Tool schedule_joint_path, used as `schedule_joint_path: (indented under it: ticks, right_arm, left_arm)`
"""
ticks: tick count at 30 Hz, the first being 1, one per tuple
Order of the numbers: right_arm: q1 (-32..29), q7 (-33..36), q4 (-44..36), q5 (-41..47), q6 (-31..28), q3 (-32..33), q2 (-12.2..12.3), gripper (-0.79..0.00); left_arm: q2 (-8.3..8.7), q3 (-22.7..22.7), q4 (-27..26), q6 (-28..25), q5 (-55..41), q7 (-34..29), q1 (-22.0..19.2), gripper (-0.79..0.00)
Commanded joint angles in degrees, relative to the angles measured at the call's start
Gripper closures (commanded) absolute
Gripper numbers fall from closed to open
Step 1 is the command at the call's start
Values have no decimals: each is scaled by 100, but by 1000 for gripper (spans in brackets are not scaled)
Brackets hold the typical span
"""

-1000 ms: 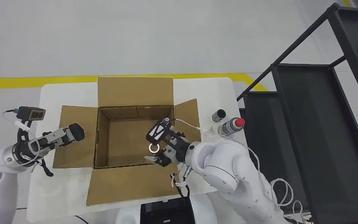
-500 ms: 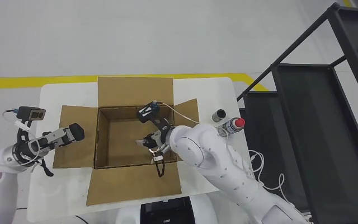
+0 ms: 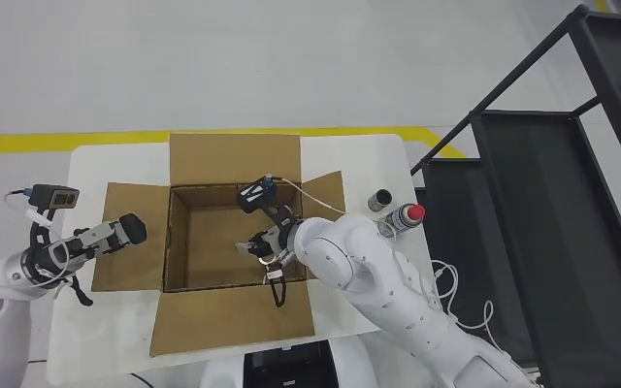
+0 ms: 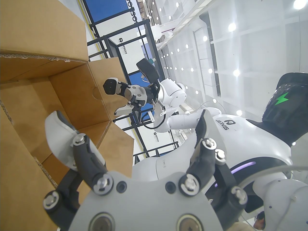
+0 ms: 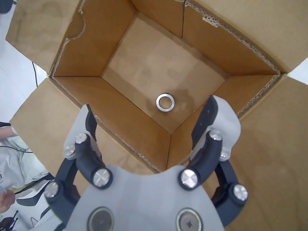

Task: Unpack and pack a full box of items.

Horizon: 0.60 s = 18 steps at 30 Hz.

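Observation:
An open cardboard box (image 3: 233, 160) stands on the white table (image 3: 116, 160) with all its flaps folded out. On its floor lies one small metal ring (image 5: 165, 102), near a corner. My right gripper (image 5: 150, 108) hangs open and empty above that ring, over the box's right half (image 3: 258, 254). The left wrist view shows it farther off as well, right gripper (image 4: 115, 99) above the box (image 4: 67, 90). My left gripper (image 3: 128, 230) stays over the left flap, open and empty (image 4: 131, 126).
Two cans stand on the table right of the box: a dark-topped one (image 3: 379, 201) and a red-capped one (image 3: 405, 217). A black metal rack (image 3: 524, 175) rises just past the table's right edge.
The right arm has swung left and toward the back of the box during the first half second, then held still. The left arm has not moved.

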Motion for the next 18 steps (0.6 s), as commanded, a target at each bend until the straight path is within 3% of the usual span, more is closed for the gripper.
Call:
schedule_joint_path:
  ticks: [1, 5, 12, 18]
  right_arm:
    - [0, 0, 0, 0, 0, 0, 0, -785]
    - [-42, -81, 72, 228, 61, 5, -17, -785]
    - [374, 27, 872, 565, 683, -188, -153, -785]
    - [682, 213, 1470, 322, 1168, -530, -261, -785]
  left_arm:
    - [0, 0, 0, 0, 0, 0, 0, -785]
    - [0, 0, 0, 0, 0, 0, 0, -785]
    - [0, 0, 0, 0, 0, 0, 0, -785]
    - [0, 0, 0, 0, 0, 0, 0, -785]
